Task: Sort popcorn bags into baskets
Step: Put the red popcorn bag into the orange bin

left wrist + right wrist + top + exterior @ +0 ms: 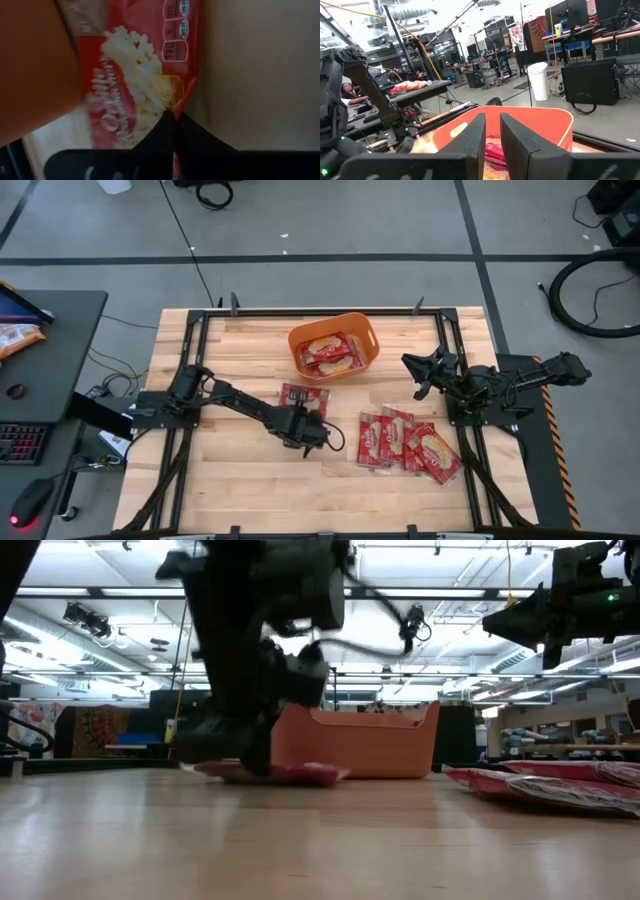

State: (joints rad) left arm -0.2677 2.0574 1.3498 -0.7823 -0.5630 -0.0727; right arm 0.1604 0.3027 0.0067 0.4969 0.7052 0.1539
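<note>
A red popcorn bag point(302, 395) lies flat on the wooden table, just on the near side of the orange tub point(333, 345). My left gripper point(304, 418) is down at this bag's near edge and shut on it. The low view shows that gripper point(255, 762) standing on the flat bag point(295, 774). The tub holds a few red bags point(325, 355). Several more bags point(410, 442) lie overlapping on the table's right near part. My right gripper point(420, 372) hovers high to the right of the tub, narrowly open, touching nothing point(493, 135). My left gripper pinches the red bag at its edge point(184, 95) between the two shut fingers point(162, 131), which come from above, slanting down. A red strip of bag shows between the fingers. The rest of the bag point(300, 774) lies on the table.
The table's left half and near strip are bare wood point(220, 470). Black frame rails point(185, 340) run along the left and right edges. A dark side desk point(50, 350) stands left of the table. In the right wrist view a person point(347, 92) sits far off in the room.
</note>
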